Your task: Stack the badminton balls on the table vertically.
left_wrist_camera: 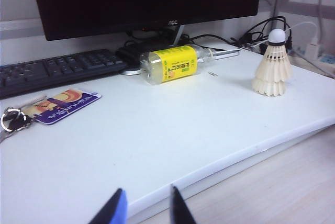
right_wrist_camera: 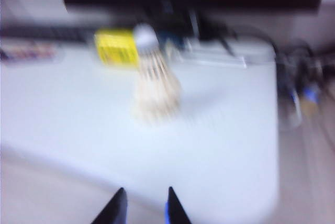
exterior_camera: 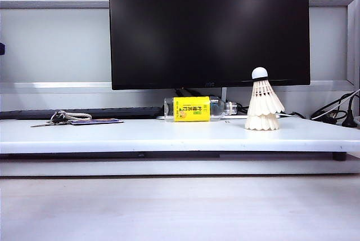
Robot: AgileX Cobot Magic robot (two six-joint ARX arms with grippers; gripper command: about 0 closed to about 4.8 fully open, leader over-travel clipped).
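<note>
Two cream-white badminton balls stand nested one on the other, cork tip up, as an upright stack point(exterior_camera: 263, 106) on the right part of the white table point(exterior_camera: 140, 134). The stack also shows in the left wrist view point(left_wrist_camera: 272, 69) and, blurred, in the right wrist view point(right_wrist_camera: 154, 85). My left gripper point(left_wrist_camera: 146, 195) hangs over the table's front edge, far from the stack, open with nothing between its fingers. My right gripper point(right_wrist_camera: 145, 192) is also back at the front edge, short of the stack, open and empty. Neither gripper appears in the exterior view.
A black monitor point(exterior_camera: 208, 27) stands behind the table. A clear bottle with a yellow label point(exterior_camera: 194, 108) lies on its side left of the stack. A keyboard point(left_wrist_camera: 57, 69), keys point(exterior_camera: 59, 118) and a purple card point(left_wrist_camera: 63, 104) lie at the left. Cables point(exterior_camera: 332, 114) run at the right.
</note>
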